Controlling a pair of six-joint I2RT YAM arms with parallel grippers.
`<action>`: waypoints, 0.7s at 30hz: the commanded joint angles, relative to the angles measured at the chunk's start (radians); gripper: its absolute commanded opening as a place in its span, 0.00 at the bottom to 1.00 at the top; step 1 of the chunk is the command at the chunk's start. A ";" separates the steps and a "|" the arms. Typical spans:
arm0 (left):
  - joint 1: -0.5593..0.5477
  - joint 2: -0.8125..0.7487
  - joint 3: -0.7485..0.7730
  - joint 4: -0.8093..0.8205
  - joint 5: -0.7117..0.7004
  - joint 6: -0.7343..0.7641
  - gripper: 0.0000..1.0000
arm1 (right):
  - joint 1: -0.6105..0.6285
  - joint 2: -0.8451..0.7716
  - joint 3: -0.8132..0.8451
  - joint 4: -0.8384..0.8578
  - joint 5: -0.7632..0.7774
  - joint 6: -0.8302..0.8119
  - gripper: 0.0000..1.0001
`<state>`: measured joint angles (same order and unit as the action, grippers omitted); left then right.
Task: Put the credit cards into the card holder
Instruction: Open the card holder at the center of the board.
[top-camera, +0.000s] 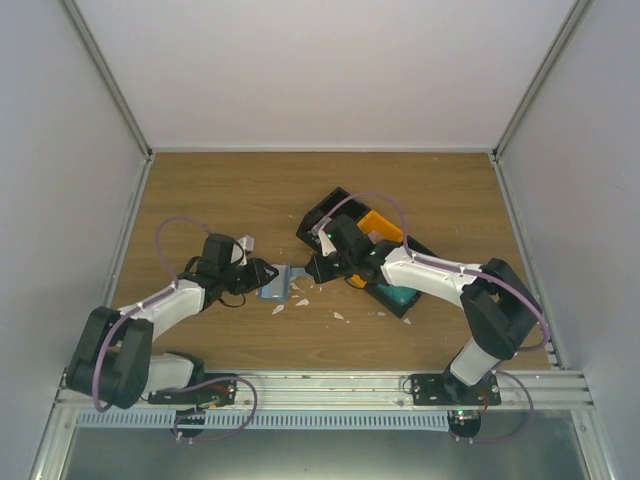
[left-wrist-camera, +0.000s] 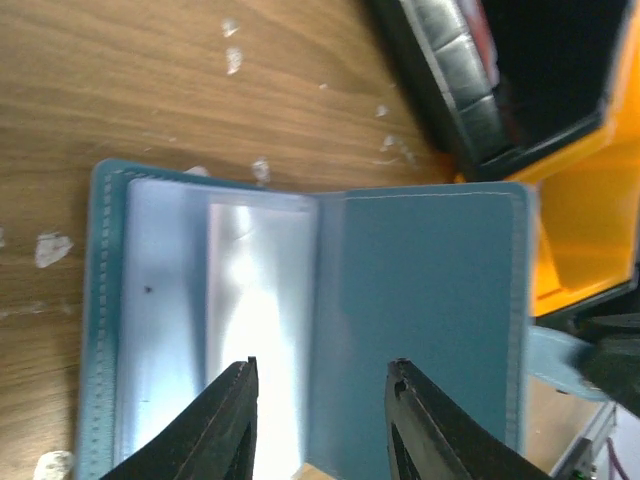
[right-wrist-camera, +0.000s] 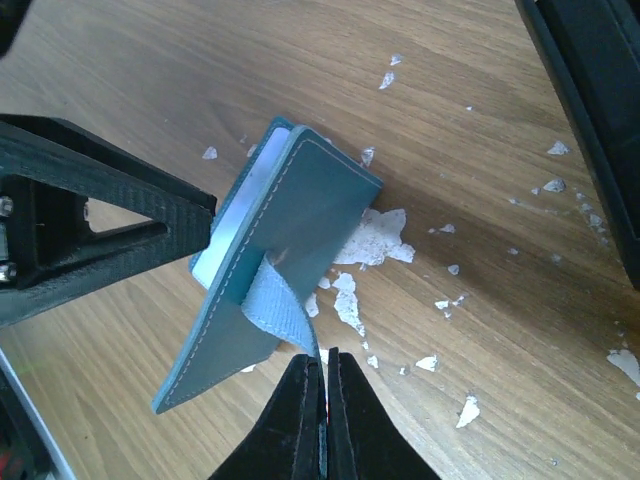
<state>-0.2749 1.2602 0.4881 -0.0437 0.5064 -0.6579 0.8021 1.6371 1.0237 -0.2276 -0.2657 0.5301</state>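
Note:
The teal card holder (left-wrist-camera: 420, 320) lies open on the wood, its clear pocket slots (left-wrist-camera: 200, 300) to the left of the fold. My left gripper (left-wrist-camera: 320, 385) is open, its fingertips straddling the fold just above the holder. My right gripper (right-wrist-camera: 322, 355) is shut on the holder's pale blue strap (right-wrist-camera: 275, 305) and holds the cover (right-wrist-camera: 290, 240) tilted up off the table. In the top view the holder (top-camera: 275, 287) sits between the left gripper (top-camera: 258, 272) and the right gripper (top-camera: 312, 270). No credit card shows clearly; a thin red sliver sits between the right fingers.
A black tray (top-camera: 325, 210) behind the right arm holds an orange box (top-camera: 380, 225) and a green-teal block (top-camera: 400, 297); the box shows at the left wrist view's right edge (left-wrist-camera: 580, 200). White scraps (right-wrist-camera: 375, 240) litter the wood around the holder.

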 joint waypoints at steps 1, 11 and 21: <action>-0.007 0.062 0.018 0.003 -0.033 0.022 0.39 | 0.002 0.022 -0.003 -0.023 0.051 -0.009 0.01; -0.015 0.169 0.034 0.041 0.026 0.029 0.41 | 0.002 0.062 -0.027 -0.067 0.184 0.010 0.00; -0.031 0.234 0.050 0.080 0.082 0.023 0.40 | 0.002 0.120 -0.035 -0.075 0.260 0.018 0.01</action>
<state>-0.2893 1.4628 0.5236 0.0021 0.5591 -0.6498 0.8021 1.7199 0.9962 -0.2958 -0.0517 0.5388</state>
